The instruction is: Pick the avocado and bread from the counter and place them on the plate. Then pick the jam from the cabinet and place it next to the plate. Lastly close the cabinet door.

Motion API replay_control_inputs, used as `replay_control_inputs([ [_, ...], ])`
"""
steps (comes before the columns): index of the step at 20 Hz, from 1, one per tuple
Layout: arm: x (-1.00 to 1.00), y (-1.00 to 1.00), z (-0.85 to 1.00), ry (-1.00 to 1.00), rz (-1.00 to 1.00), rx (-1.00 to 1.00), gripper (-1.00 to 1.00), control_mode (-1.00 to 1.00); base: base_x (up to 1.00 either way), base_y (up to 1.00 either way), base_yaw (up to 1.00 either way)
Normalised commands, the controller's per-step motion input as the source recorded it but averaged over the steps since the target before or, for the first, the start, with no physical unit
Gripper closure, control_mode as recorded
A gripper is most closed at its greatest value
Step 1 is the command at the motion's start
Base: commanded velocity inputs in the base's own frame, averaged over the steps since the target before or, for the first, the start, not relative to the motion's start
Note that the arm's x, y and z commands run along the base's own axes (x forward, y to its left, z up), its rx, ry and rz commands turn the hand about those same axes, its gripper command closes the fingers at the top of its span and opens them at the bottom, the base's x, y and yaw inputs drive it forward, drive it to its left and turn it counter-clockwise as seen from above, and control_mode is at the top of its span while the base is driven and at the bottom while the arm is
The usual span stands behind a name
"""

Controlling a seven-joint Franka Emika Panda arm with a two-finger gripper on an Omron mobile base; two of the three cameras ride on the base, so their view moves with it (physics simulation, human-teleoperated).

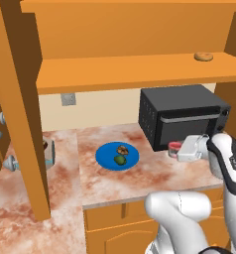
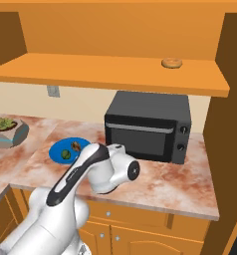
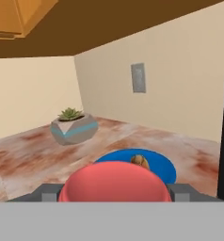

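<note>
My gripper (image 1: 177,149) is shut on the jam (image 1: 175,147), a pinkish-red jar held above the counter (image 1: 154,173), in front of the microwave and right of the plate (image 1: 104,157). In the hand view the jam (image 3: 115,181) sits between the fingertips (image 3: 49,192), with the blue plate (image 3: 164,170) and the bread (image 3: 140,161) just beyond it. The avocado (image 1: 120,159) and the bread (image 1: 122,149) lie on the plate; from the right I see the plate (image 2: 56,149), avocado (image 2: 66,154) and bread (image 2: 76,146). The cabinet (image 1: 140,72) is open, its door (image 1: 18,109) swung out at the left.
A black microwave (image 1: 182,116) stands on the counter right of the plate, close behind my hand. A tan doughnut roll (image 1: 203,56) lies on the cabinet shelf. A potted succulent (image 2: 8,130) sits at the counter's left. There is bare counter between plate and microwave.
</note>
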Motion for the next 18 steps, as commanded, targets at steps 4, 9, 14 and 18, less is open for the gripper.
replay_control_inputs([
  [4, 0.16, 0.00, -0.35, 0.00, 0.11, -0.01, 1.00, -1.00, 0.00, 0.00, 0.00],
  [9, 0.13, 0.00, -0.31, 0.00, 0.15, -0.03, 1.00, -1.00, 0.00, 0.00, 0.00],
  [14, 0.11, 0.01, -0.20, 0.00, 0.12, -0.02, 1.00, -1.00, 0.00, 0.00, 0.00],
  [18, 0.19, 0.08, -0.14, 0.01, 0.07, -0.04, 1.00, -1.00, 0.00, 0.00, 0.00],
])
